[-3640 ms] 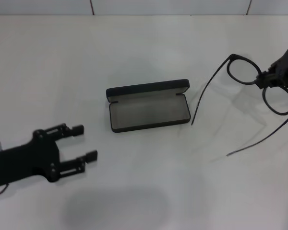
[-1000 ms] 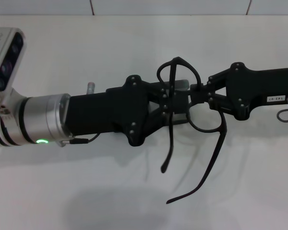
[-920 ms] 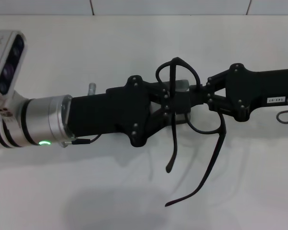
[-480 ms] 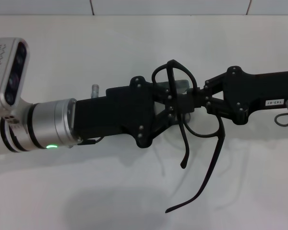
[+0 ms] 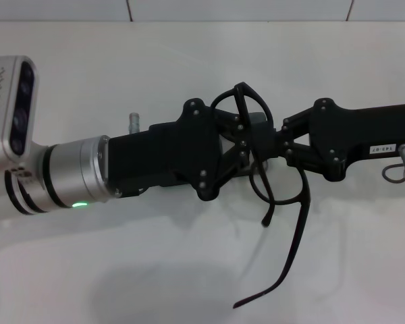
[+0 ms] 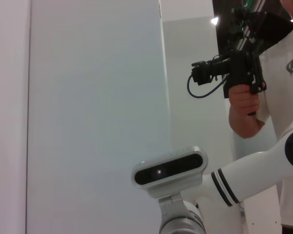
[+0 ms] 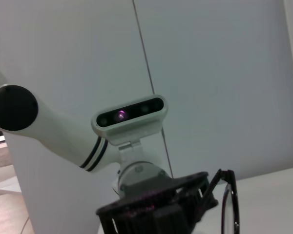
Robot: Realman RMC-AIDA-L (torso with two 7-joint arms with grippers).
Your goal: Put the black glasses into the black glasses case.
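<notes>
In the head view we see the black glasses (image 5: 270, 172) held in the air between the two grippers. The left gripper (image 5: 246, 145) meets them from one side, its fingers closed on the frame. The right gripper (image 5: 278, 140) grips the frame from the other side. The temple arms stick out — over the white table (image 5: 189, 270).

Facing my right wrist: my left arm's black gripper (image 7: 161, 207), its silver wrist camera (image 7: 129, 117) above, beside thin black plastic glasses (image 7: 229, 204), before a white panelled wall (image 7: 210, 73).
</notes>
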